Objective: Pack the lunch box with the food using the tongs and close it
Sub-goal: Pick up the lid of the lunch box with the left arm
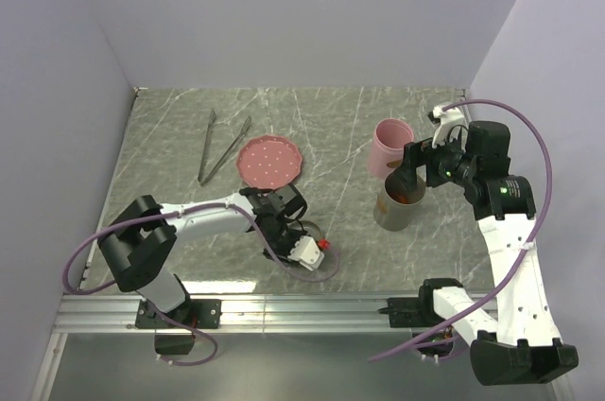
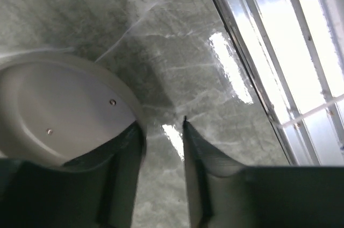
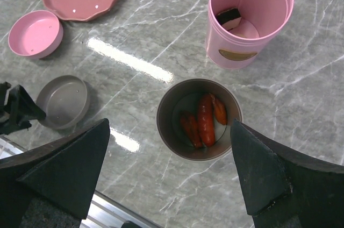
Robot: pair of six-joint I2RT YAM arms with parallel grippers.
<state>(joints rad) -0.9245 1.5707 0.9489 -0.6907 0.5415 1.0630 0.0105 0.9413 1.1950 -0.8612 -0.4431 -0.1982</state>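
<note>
Hanging wide-spread, right fingers (image 3: 64, 169) frame sausages (image 3: 205, 120); left fingers (image 2: 215, 179), half-spread, at grey lid (image 2: 64, 109) (wrist views only).

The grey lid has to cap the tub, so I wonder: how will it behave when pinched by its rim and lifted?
The grey lid looks shallow and thin-walled, so probably light and fairly stiff. Its smooth rim might slip in the left gripper. Lying flat, hollow side up, it seems unlikely to roll, but could slide on the glossy table.
</note>
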